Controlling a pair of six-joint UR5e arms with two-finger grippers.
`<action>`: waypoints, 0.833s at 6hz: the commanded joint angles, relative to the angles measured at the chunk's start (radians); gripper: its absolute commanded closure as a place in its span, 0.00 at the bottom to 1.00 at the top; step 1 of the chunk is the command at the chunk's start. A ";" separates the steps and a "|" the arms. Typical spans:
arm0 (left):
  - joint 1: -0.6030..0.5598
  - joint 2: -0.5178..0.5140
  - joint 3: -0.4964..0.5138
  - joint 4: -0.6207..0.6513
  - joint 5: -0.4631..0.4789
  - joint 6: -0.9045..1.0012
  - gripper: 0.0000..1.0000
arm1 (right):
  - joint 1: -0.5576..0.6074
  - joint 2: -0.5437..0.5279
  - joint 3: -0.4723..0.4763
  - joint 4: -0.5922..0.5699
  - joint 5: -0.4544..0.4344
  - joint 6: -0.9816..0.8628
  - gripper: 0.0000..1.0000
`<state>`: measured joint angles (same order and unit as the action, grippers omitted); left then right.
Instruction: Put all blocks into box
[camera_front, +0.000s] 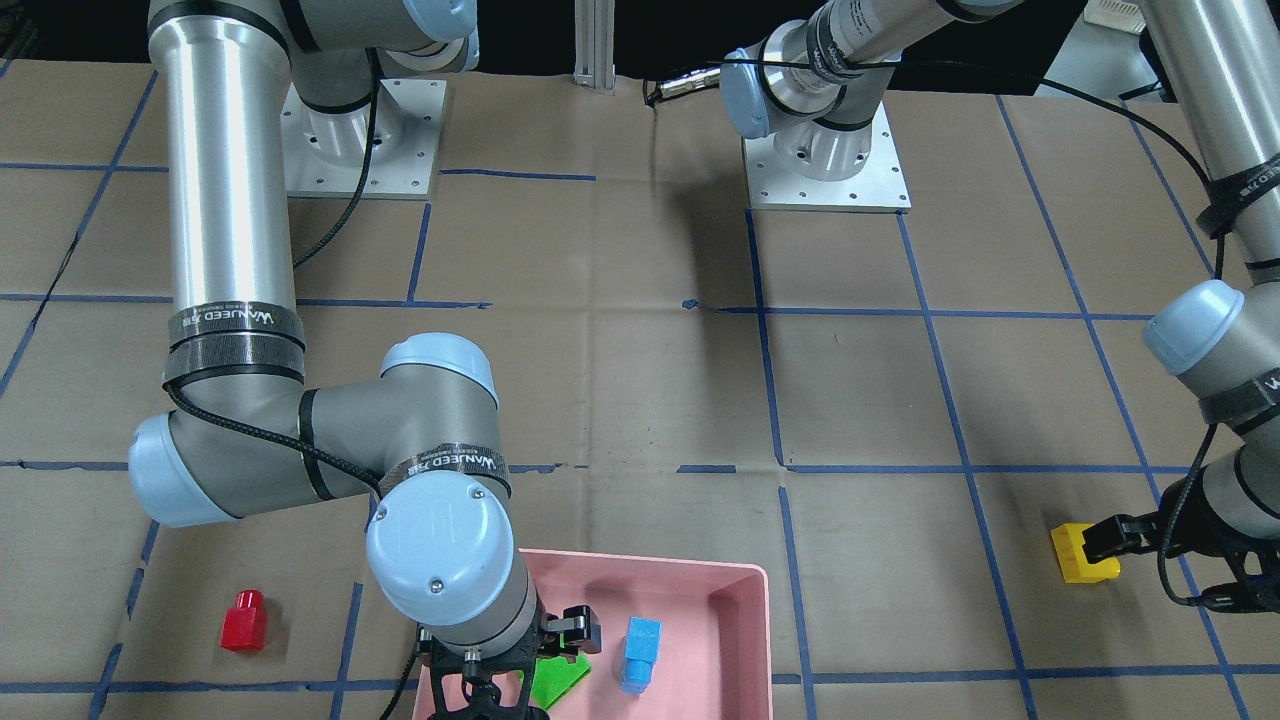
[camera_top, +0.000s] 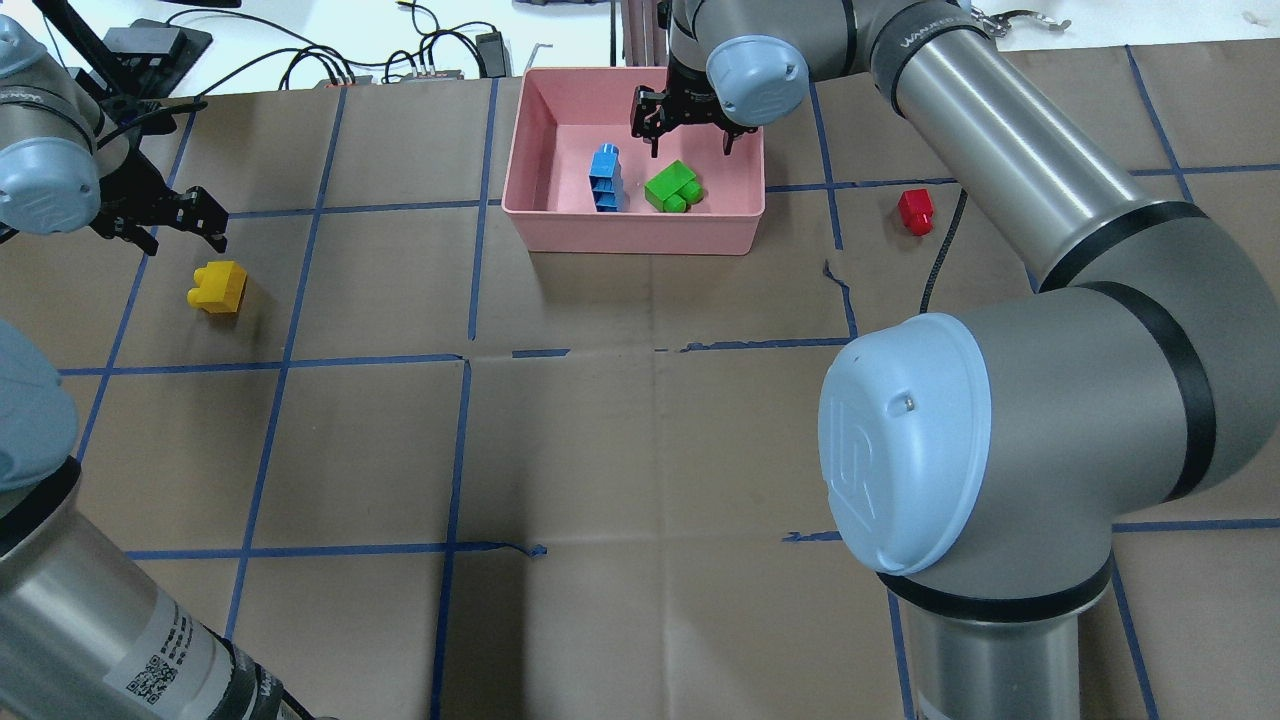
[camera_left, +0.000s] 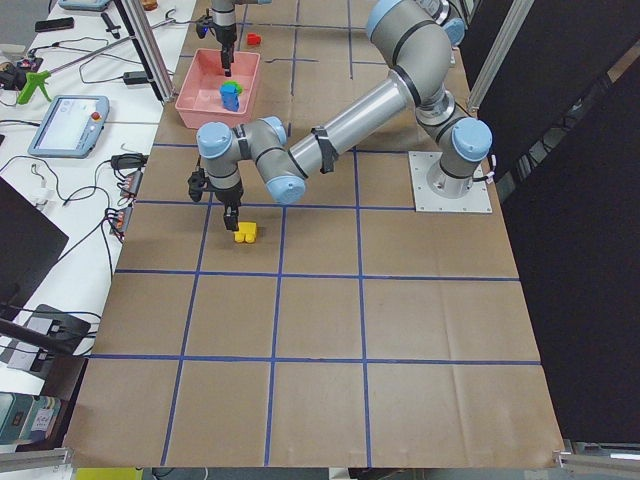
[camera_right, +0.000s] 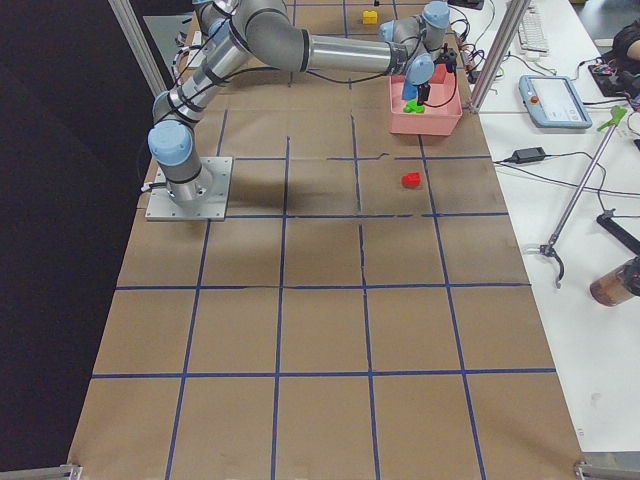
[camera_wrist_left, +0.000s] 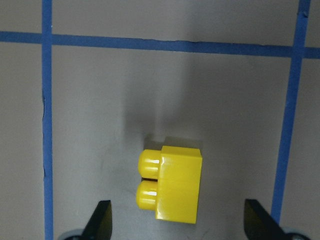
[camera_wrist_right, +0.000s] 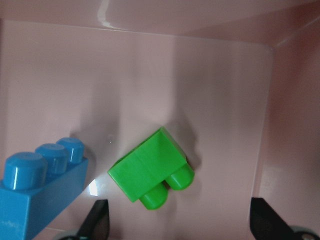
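Left end effector (camera_wrist_left: 178, 218) spread over yellow brick (camera_wrist_left: 172, 185), gaps both sides.

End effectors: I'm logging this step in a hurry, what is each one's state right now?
Left end effector: open, holding nothing, yellow block below it.
Right end effector: open, holding nothing, over the green block in the box.
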<state>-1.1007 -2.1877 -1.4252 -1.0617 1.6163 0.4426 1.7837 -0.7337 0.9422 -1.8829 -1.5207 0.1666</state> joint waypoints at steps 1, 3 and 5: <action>0.002 -0.027 -0.030 0.022 -0.018 0.007 0.08 | -0.033 -0.061 -0.003 0.091 0.035 -0.010 0.00; 0.019 -0.032 -0.050 0.029 -0.039 0.010 0.08 | -0.151 -0.123 0.001 0.178 0.025 -0.068 0.00; 0.019 -0.056 -0.034 0.029 -0.039 0.016 0.08 | -0.284 -0.144 0.012 0.229 -0.008 -0.227 0.00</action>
<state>-1.0821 -2.2353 -1.4624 -1.0326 1.5778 0.4549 1.5607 -0.8692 0.9498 -1.6723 -1.5073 0.0247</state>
